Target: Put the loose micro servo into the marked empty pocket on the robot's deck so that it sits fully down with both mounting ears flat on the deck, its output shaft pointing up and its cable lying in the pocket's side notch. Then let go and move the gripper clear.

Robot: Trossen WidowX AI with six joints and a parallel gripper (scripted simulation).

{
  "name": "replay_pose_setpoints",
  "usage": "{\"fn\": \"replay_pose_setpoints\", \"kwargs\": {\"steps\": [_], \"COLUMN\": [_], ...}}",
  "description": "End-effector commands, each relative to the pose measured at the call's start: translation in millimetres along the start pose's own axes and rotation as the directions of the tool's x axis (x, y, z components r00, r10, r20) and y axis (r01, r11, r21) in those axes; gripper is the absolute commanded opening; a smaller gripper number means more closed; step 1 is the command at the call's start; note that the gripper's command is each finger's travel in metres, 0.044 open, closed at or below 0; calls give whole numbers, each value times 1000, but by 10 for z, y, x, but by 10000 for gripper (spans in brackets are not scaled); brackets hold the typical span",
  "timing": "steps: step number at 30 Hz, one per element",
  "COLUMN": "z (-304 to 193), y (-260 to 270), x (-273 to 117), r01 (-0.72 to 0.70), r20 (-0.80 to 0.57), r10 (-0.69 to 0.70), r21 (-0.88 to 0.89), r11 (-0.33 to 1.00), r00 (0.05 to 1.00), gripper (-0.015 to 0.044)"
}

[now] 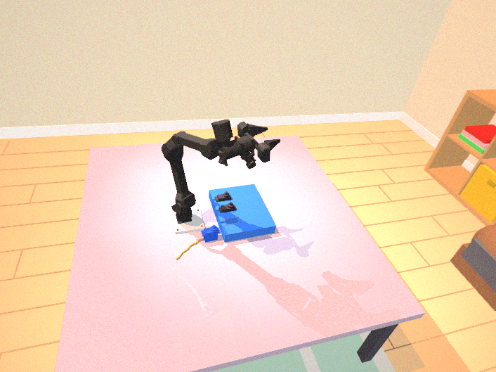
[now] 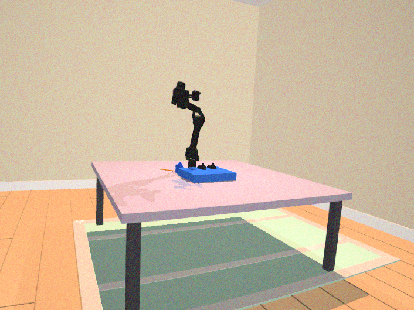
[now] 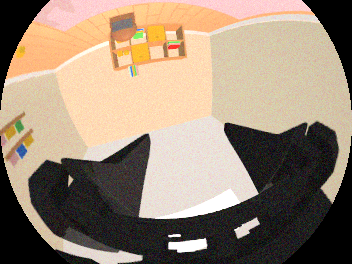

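Note:
The loose blue servo point(image 1: 210, 234) point(image 2: 179, 166) stands on the table beside the deck's near left corner, its output shaft pointing up. Its orange cable point(image 1: 189, 247) point(image 2: 167, 169) trails away from the deck over the table. The blue deck point(image 1: 253, 207) point(image 2: 216, 177) lies flat in front of the arm's base. The marked pocket point(image 1: 232, 220) is empty, in line with two black servos; in the exterior view it is hard to make out. My gripper point(image 1: 272, 135) point(image 3: 187, 132) is open and empty, high above the deck, its fingers pointing sideways away from the base.
Two black servos point(image 1: 223, 196) point(image 1: 227, 207) point(image 2: 202, 166) point(image 2: 212, 166) sit in the deck and stand above its surface. The arm's white base plate point(image 1: 182, 229) is close to the loose servo and the deck. A shelf point(image 1: 449, 171) point(image 3: 150, 46) stands off the table.

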State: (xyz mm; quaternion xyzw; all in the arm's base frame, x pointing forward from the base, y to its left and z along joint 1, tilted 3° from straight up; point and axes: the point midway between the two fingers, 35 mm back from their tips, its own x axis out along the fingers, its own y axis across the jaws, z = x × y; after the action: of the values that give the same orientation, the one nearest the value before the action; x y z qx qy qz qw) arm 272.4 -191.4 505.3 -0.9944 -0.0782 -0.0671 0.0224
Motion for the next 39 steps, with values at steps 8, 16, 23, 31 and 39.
{"fn": "replay_pose_setpoints", "kwargs": {"steps": [8,16,23,31,39], "z": [151,408,665,991,1342], "y": [137,324,464,598,690], "x": [-11,-48,-102,-195,-322], "r01": [-71,-181,-276,-376,-455], "r20": [19,68,129,217,322], "r10": [69,168,249,331,396], "r21": [172,410,587,742,835], "r11": [982,894,761,555,309], "r00": [997,983,960,918,860], "gripper": [440,440,440,440,440]}}
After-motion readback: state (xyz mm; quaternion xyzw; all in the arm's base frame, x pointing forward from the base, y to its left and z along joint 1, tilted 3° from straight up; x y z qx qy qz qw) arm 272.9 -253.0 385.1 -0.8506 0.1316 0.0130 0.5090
